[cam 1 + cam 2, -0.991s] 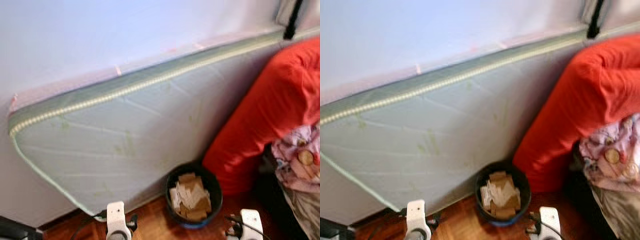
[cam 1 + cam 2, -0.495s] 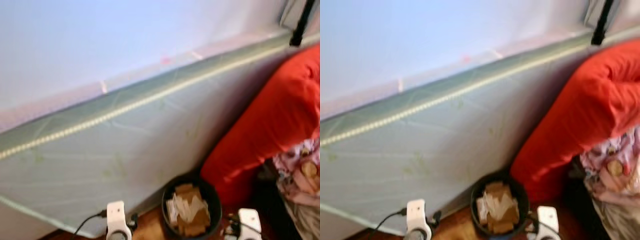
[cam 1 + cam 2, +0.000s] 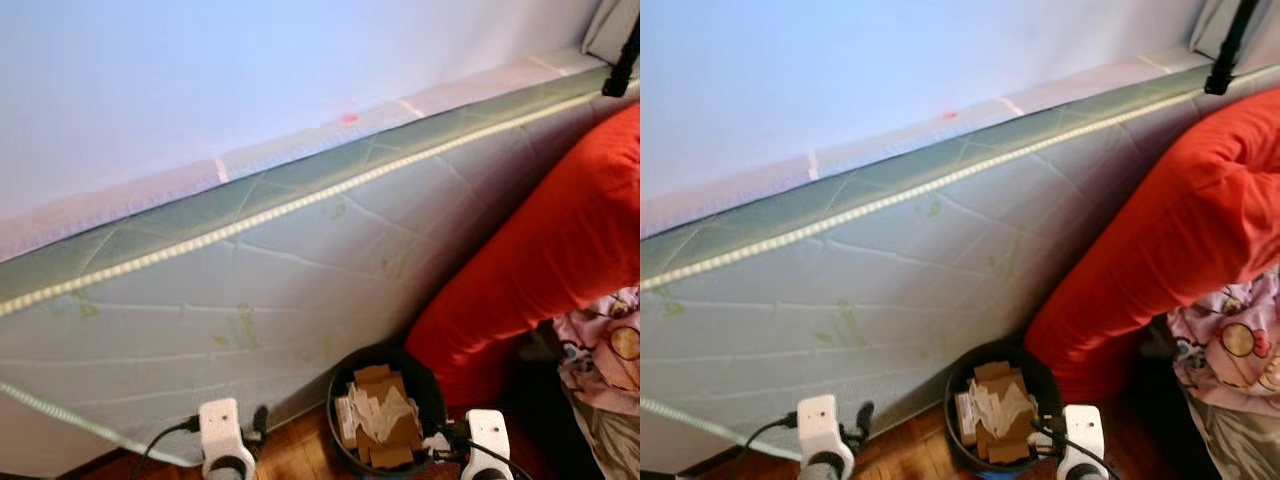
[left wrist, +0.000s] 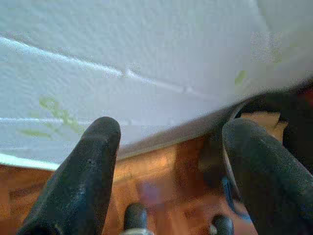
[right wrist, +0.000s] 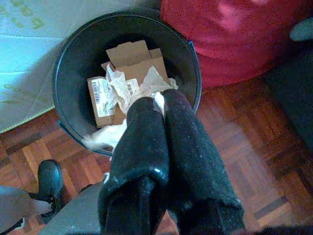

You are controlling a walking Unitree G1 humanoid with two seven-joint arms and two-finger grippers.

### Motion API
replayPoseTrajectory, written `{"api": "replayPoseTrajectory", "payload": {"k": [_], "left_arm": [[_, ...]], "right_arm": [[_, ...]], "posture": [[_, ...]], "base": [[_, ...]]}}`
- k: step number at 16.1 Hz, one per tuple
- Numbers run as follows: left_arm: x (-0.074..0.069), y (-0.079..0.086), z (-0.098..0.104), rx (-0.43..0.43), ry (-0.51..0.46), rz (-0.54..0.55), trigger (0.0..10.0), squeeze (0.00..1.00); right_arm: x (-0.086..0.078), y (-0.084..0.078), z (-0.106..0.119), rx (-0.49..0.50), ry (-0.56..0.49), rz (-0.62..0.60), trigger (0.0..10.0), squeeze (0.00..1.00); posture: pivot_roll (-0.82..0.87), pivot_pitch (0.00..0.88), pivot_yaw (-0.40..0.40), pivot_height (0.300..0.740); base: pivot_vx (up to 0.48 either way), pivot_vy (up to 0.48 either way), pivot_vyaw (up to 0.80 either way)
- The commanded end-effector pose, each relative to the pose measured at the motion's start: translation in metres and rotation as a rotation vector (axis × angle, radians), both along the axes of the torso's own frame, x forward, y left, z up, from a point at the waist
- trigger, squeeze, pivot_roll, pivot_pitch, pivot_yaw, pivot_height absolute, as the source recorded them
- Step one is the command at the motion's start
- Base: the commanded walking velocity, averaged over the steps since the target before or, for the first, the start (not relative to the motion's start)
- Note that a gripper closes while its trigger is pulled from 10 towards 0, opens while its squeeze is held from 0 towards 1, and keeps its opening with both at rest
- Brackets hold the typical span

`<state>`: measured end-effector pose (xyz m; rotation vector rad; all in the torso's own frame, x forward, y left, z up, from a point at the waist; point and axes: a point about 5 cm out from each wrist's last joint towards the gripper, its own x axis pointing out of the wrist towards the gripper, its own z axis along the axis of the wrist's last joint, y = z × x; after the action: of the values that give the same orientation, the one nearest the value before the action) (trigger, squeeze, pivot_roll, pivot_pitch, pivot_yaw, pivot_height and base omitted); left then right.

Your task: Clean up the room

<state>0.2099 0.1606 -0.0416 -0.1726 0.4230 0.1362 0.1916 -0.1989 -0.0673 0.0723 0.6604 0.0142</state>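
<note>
Pinched narrow, the right claw [image 5: 159, 105], with a scrap of crumpled paper [image 5: 157, 98] caught at the tips. Poised at the right rim of the black bin [image 5: 73, 49]. Spread wide and holding nothing, the left claw [image 4: 171, 142], low near the wooden floor [image 5: 234, 161] beside the foot of the mattress [image 3: 250, 290] leaning on the wall.

Judged as the drop step: rubbish at the bin's right edge, release not yet made. To do it well:

- Hold over the middle of the opening, well inside the rim. Keep away from the edge nearest the red cushion [image 3: 560, 250], which touches or nearly touches the bin on that side.
- Lower a little before opening; light paper drifts, and flattened cardboard [image 5: 129, 56] already fills much of the bin, so a high release risks a bounce onto the floor.
- Open fully and pause, since crumpled paper may cling to the black pads.
- Lift straight up afterwards, to avoid catching the rim and tipping the bin.
- Leave the left arm where it hangs, clear of the bin.

Writing: on one small box in the bin, a white label [image 5: 100, 95] with dark print like a barcode, too small to read. On the pink cloth [image 3: 1230, 345] at the right, cartoon figures, no legible words. No brand name to be made out anywhere.
</note>
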Motion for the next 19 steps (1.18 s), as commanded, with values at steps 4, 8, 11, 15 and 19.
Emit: {"api": "replayPoseTrajectory", "payload": {"k": [4,8,11,15,19], "left_arm": [[-0.013,0.03,0.006,0.03,-0.069,0.046,10.0,0.0],[-0.033,0.038,-0.009,0.021,0.009,0.039,10.0,0.0],[-0.039,0.039,-0.013,0.013,0.03,0.037,10.0,0.0],[-0.036,0.035,-0.015,0.002,0.034,0.018,10.0,0.0],[-0.038,0.033,-0.016,0.0,0.033,0.016,10.0,0.0]], "right_arm": [[-0.008,-0.003,-0.001,0.004,-0.024,-0.006,10.0,0.0],[-0.009,-0.004,0.0,0.016,-0.056,-0.031,10.0,0.0],[-0.008,-0.006,0.004,-0.007,-0.104,-0.021,10.0,0.0],[-0.01,-0.009,0.006,-0.006,-0.14,-0.044,10.0,0.0],[-0.011,-0.011,0.007,-0.017,-0.161,-0.058,10.0,0.0]], "posture": [[-0.05,0.189,-0.019,0.74],[-0.05,0.184,-0.017,0.74],[-0.06,0.181,-0.021,0.74],[-0.06,0.175,-0.026,0.74],[-0.06,0.166,-0.032,0.74]], "base": [[0.0,0.0,0.0],[0.0,0.0,0.0],[0.0,0.0,0.0],[0.0,0.0,0.0],[0.0,0.0,0.0]]}}
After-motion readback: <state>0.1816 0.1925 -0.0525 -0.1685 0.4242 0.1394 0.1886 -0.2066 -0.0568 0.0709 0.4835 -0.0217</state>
